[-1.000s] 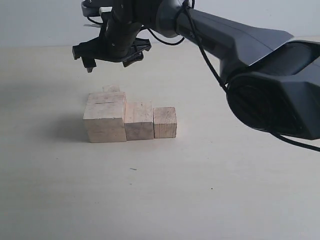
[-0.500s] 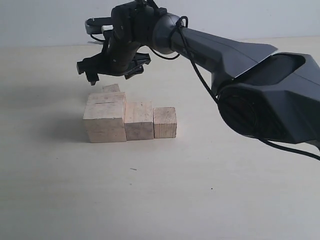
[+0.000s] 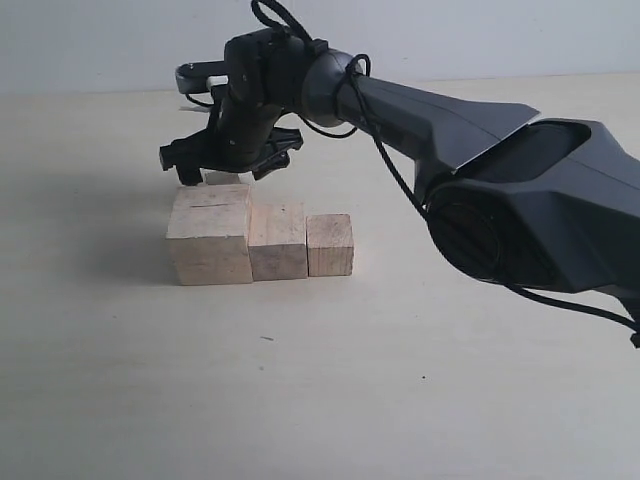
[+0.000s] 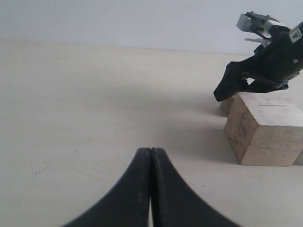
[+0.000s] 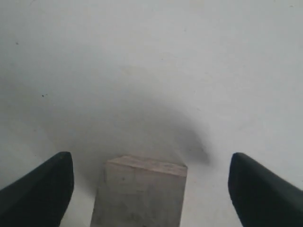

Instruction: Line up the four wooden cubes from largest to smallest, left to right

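Note:
Three pale wooden cubes stand in a touching row: the largest cube [image 3: 210, 238] on the left with a thin dark slit on top, a middle cube [image 3: 278, 241], then a smaller cube [image 3: 330, 245]. The smallest cube [image 3: 222, 178] sits behind the largest, mostly hidden. My right gripper [image 3: 228, 166] reaches across and hangs open low over it. In the right wrist view the smallest cube [image 5: 139, 194] lies between the spread fingers [image 5: 40, 189] of the right gripper [image 5: 150, 163], untouched. My left gripper [image 4: 150, 153] is shut and empty, well above the table, left of the largest cube [image 4: 267, 125].
The pale table [image 3: 400, 380] stretches wide around the row. The right arm's dark body [image 3: 540, 200] fills the right side of the exterior view, above the table behind and right of the cubes.
The right gripper has come down, still open, from well above the row to straddle the smallest cube behind the largest one. The cubes and the left gripper have not moved.

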Robot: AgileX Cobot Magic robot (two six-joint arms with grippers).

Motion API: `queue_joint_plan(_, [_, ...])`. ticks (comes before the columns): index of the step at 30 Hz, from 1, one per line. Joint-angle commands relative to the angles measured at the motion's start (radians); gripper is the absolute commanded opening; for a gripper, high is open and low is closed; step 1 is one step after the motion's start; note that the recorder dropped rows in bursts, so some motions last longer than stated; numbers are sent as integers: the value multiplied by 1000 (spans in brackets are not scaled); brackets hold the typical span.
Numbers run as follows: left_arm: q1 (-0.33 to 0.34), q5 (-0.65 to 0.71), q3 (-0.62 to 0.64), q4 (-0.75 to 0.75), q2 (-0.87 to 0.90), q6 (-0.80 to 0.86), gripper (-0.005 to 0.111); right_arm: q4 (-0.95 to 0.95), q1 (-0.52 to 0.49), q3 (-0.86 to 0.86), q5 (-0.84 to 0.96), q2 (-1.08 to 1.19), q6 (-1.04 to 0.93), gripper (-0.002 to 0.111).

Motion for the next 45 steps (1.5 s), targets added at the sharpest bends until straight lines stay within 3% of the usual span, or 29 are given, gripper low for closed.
queue_joint_plan(1, [-7,-7,-1,-3,-4,-1,0,2,-4,-11,-5,-1,0,72])
queue_joint_plan(8, [-7,-7,-1,-3,-4,-1,0,-5,-4,-46,-11,-40,-28,17])
queue_joint_plan(11, [-7,-7,-1,-3,-4,-1,0,-10,-4,-64,15,-84,-105,0])
queue_joint_plan(17, [-7,-7,-1,-3,-4,-1,0,-118,-21,-86,195,-193,-130,0])
queue_joint_plan(21, [-7,-7,-1,-3,-4,-1,0,-116,-62,-86,306,-263,-301,0])
queue_joint_plan(29, [-7,-7,-1,-3,-4,-1,0,97,-214,2,306,-422,-479,0])
queue_joint_plan(33, [-7,-7,-1,-3,-4,-1,0,134,-284,119,306,-505,-580,0])
queue_joint_plan(37, [-7,-7,-1,-3,-4,-1,0,309,-364,274,306,-606,-751,0])
queue_joint_plan(45, [-7,-7,-1,-3,-4,-1,0,638,-506,717,306,-825,-1250,0])
